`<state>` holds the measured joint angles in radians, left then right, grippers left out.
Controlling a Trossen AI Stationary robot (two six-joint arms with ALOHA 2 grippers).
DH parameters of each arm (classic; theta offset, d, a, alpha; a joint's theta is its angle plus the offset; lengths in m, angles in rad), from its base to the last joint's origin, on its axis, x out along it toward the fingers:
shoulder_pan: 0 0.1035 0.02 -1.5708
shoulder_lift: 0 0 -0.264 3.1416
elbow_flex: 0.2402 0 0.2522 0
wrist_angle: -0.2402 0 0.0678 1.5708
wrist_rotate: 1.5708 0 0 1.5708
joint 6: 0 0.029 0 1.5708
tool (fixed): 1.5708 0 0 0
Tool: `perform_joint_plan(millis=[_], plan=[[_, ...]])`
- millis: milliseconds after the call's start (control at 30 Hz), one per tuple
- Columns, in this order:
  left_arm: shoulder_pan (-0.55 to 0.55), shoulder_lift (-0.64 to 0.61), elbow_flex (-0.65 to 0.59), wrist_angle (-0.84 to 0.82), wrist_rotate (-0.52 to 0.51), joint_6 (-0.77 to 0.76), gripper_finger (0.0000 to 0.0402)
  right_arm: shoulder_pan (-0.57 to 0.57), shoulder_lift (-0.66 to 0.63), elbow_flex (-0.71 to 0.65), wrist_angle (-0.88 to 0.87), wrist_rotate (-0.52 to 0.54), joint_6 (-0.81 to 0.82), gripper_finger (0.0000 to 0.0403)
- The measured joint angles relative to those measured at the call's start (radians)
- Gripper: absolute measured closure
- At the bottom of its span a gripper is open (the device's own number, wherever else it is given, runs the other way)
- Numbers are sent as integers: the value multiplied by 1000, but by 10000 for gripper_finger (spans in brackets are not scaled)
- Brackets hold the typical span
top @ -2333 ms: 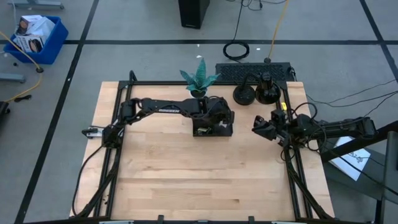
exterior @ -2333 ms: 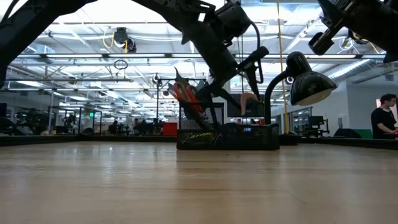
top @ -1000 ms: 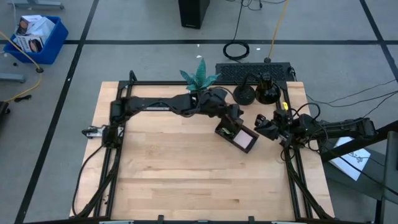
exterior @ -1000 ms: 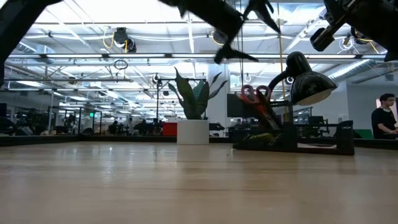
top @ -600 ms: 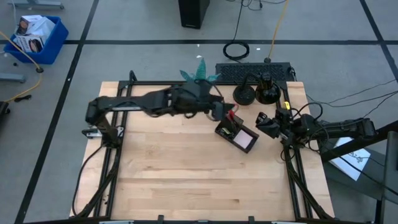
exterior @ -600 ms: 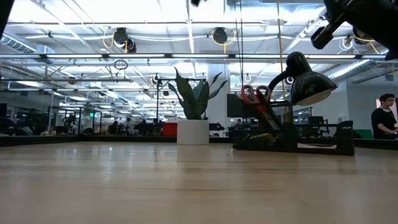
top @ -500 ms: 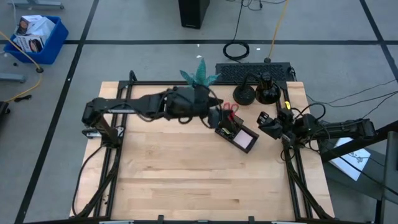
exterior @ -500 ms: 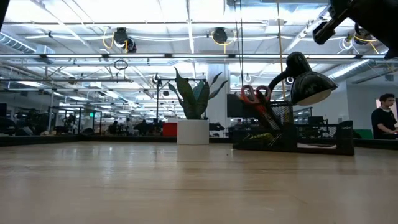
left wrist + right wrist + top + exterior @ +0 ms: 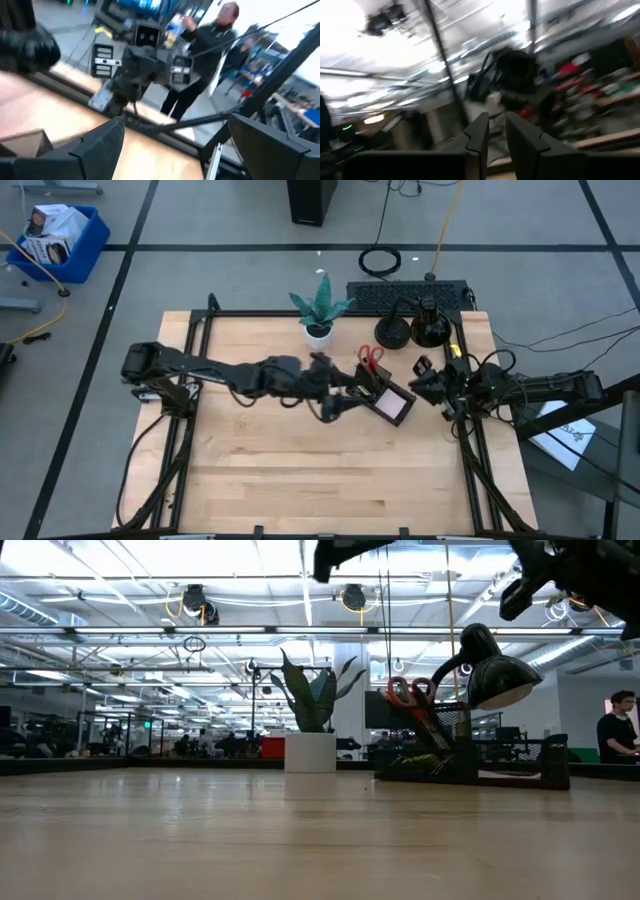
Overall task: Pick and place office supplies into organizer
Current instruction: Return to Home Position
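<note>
Most organizer (image 9: 515, 762) contents (scissors (image 9: 405, 693) aside) indistinct.

Beyond the left claw (image 9: 176, 124) a person (image 9: 212, 47) is blurred, and the room beyond the right claw (image 9: 424, 384) is too blurred to read. From above, the left claw and the organizer (image 9: 392, 404) merge dark on dark, and its contents are too small to sort beyond red scissors (image 9: 370, 358) and a pink pad (image 9: 397, 409). At surface level, both arms are cut off by the picture's top edge.
</note>
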<state>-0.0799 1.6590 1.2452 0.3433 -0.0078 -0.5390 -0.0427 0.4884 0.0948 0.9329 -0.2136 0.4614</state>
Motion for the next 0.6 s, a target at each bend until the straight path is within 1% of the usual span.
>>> perform_joint_plan(millis=[33,100,167,267,433,500,600], plan=[[-1,-21,-57,65,2,10,42,0,-3,0,3,26,-31,344],[-2,-97,-192,135,0,15,43,1,-7,0,-10,32,-70,344],[1,-181,-311,196,-7,14,42,1,-7,0,-43,32,-50,344],[0,-309,-474,229,-60,19,39,1,-6,0,-73,31,-34,344],[2,-468,-653,256,-115,32,45,1,-7,0,-142,56,-70,344],[5,-506,-718,236,-163,4,45,1,-7,0,-174,56,-84,344],[-2,-569,-802,231,-184,-19,42,1,-7,0,-210,55,-98,344]])
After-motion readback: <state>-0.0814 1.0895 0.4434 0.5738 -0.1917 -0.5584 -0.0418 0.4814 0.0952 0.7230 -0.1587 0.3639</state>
